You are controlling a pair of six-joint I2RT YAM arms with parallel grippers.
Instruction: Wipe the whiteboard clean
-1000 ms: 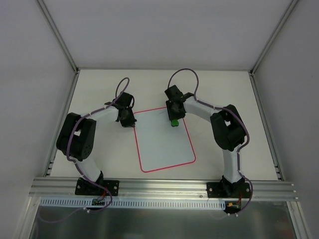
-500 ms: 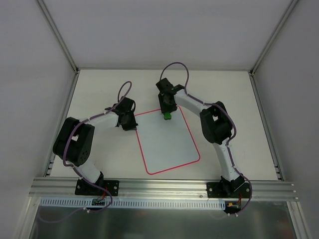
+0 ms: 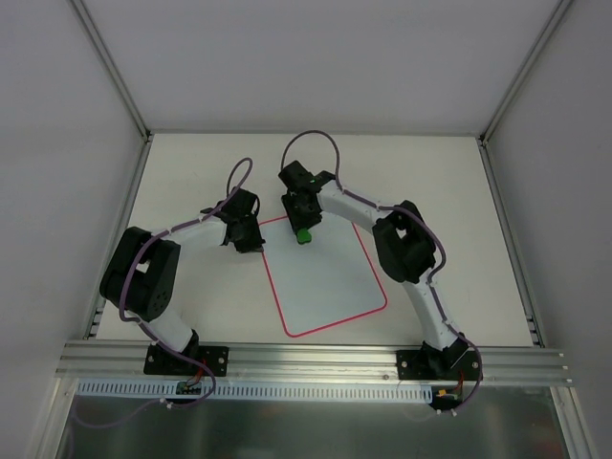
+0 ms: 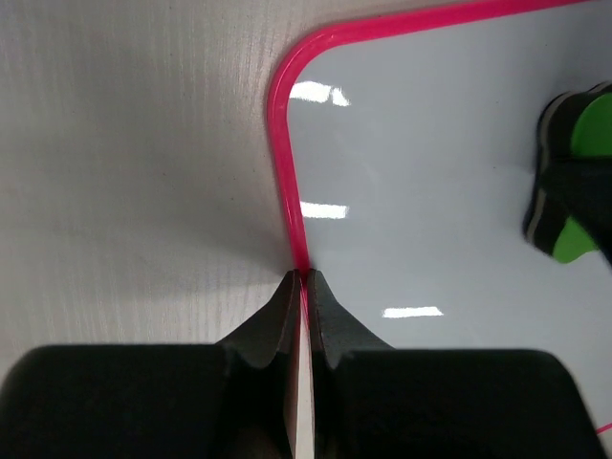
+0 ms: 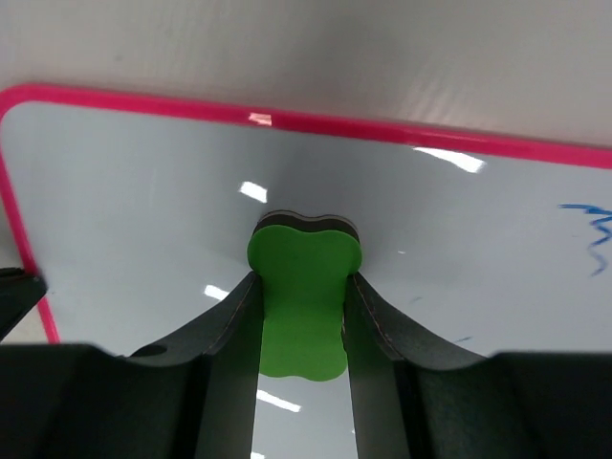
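Note:
The whiteboard (image 3: 325, 282), white with a pink rim, lies flat on the table. My right gripper (image 3: 302, 226) is shut on a green eraser block (image 5: 303, 287) and presses it on the board near its far left corner. Faint blue pen marks (image 5: 595, 229) remain at the right in the right wrist view. My left gripper (image 3: 251, 239) is shut on the board's left rim (image 4: 290, 229), just below the far left corner. The eraser also shows in the left wrist view (image 4: 579, 182).
The board sits on a white tabletop (image 3: 191, 182) enclosed by grey walls, with metal rails (image 3: 306, 359) along the near edge. The two grippers are close together at the board's far left corner.
My right gripper has slid the green eraser leftward along the board's far edge. The board has turned slightly, its near end swinging right. My left gripper has stayed clamped on the rim.

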